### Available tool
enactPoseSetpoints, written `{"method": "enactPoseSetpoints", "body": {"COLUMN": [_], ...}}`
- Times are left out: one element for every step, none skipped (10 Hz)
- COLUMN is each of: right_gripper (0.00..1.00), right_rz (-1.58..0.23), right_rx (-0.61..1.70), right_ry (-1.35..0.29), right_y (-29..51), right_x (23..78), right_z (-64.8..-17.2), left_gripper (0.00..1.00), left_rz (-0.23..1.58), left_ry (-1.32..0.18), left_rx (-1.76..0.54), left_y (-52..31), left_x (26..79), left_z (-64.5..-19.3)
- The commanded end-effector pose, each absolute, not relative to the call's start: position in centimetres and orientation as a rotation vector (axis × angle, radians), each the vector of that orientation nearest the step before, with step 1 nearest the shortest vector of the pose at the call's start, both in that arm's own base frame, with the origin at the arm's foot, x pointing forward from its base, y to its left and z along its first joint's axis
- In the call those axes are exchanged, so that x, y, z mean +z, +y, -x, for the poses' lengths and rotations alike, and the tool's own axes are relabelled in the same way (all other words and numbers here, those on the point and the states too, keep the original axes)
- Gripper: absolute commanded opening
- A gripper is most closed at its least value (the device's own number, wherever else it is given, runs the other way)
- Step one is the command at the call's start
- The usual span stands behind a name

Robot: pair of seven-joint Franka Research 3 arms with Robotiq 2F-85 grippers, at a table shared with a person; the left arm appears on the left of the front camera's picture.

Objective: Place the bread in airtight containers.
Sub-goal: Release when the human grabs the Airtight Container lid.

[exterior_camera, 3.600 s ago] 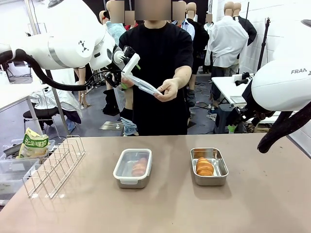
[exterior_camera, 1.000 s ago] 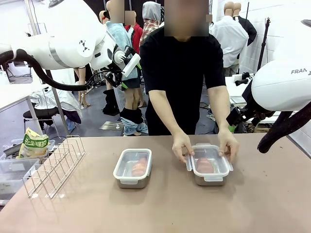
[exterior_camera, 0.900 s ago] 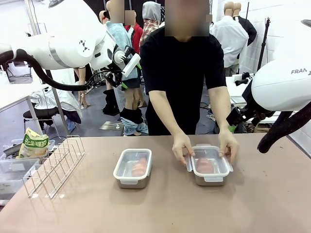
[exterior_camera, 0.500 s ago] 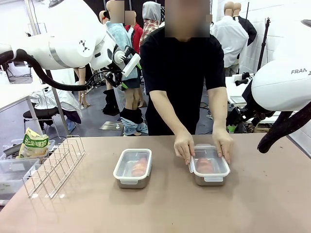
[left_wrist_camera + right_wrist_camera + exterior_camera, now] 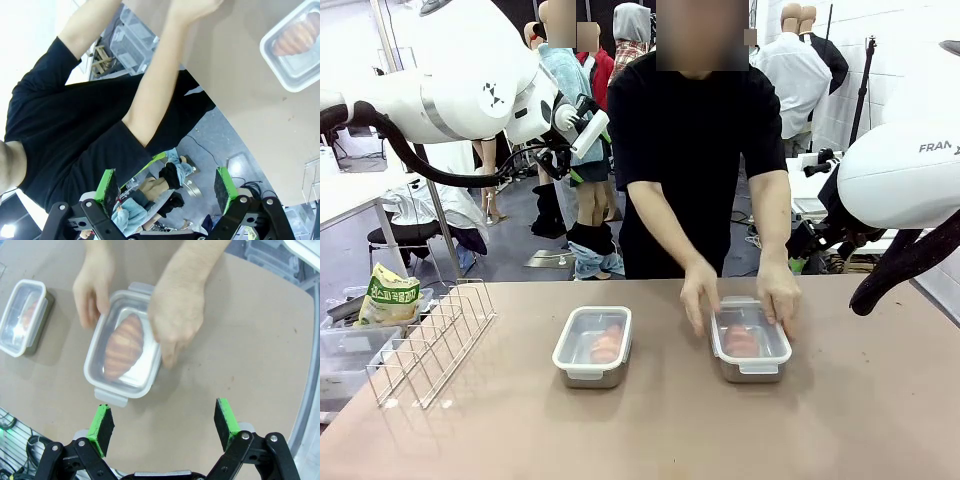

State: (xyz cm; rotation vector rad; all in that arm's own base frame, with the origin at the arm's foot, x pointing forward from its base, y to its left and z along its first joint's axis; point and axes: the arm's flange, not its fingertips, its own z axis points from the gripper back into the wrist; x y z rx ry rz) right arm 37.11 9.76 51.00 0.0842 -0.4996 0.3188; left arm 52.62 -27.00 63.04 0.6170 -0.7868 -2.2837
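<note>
Table: a smooth, matte tan table (image 5: 650, 430) fills the lower half of the front view.
Right-hand container: a shallow rectangular steel tin with rounded corners (image 5: 751, 345) sits right of centre in the front view, capped by a clear lid with a white rim and snap tabs (image 5: 125, 357).
Bread, right: a glossy, ridged, golden-brown roll (image 5: 124, 347) lies lengthwise inside this tin, seen through the lid in the centre-left of the right wrist view.
Person's hands: one hand (image 5: 700, 297) rests on the lid's left edge and the other hand (image 5: 779, 299) on its right edge, both with fingers curled down; the person wears a black short-sleeved shirt.
Left-hand container: a matching lidded tin (image 5: 593, 346) stands just left of centre in the front view, well apart from the first.
Bread, left: an orange-brown roll (image 5: 606, 343) shows dimly through its clear lid.
Wire rack: a thin-barred metal rack (image 5: 432, 340) stands at the left edge of the table.
Snack bag: a yellow-green printed bag (image 5: 388, 297) lies beyond the rack, far left.
Left tool: the left tool (image 5: 167, 187), black with green pads, hangs wide apart and empty at the bottom of the left wrist view.
Right tool: the right tool (image 5: 164, 422) is spread wide, holding nothing, above bare table below the tin.
</note>
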Motion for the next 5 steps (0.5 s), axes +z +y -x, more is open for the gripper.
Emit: {"method": "enactPoseSetpoints", "body": {"right_gripper": [1.00,1.00,1.00,1.00,1.00], "right_rz": [-0.085,-0.085,-0.085,-0.085,-0.085], "right_rx": [0.319,0.319,0.319,0.319,0.319], "right_ry": [-0.497,-0.497,-0.497,-0.497,-0.497], "right_y": [9.68,9.68,9.68,9.68,9.68], "right_x": [51.00,51.00,51.00,51.00,51.00], "right_z": [-37.08,-37.08,-37.08,-37.08,-37.08], "left_gripper": [1.00,1.00,1.00,1.00,1.00], "left_rz": [-0.618,-0.618,-0.618,-0.618,-0.618], "left_ry": [-0.784,-0.784,-0.784,-0.784,-0.784], "left_rx": [-2.273,-2.273,-2.273,-2.273,-2.273], "left_y": [-26.90,-26.90,-26.90,-26.90,-26.90], "left_x": [63.09,63.09,63.09,63.09,63.09], "left_z": [-52.57,-52.57,-52.57,-52.57,-52.57]}}
